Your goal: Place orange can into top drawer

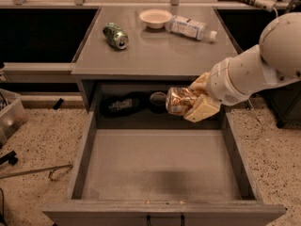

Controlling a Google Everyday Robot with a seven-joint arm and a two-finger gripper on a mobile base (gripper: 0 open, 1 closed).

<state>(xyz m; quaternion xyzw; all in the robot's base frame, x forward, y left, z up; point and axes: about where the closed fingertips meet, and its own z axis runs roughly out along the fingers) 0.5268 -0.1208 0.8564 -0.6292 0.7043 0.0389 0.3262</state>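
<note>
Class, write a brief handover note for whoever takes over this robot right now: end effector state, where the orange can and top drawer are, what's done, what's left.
End effector: shut on the orange can, held in the air above the back right part of the top drawer.
Top drawer: pulled fully open.
Done: can gripped and off the countertop; drawer open.
Left: lower the can into the drawer, release it, withdraw the arm.
</note>
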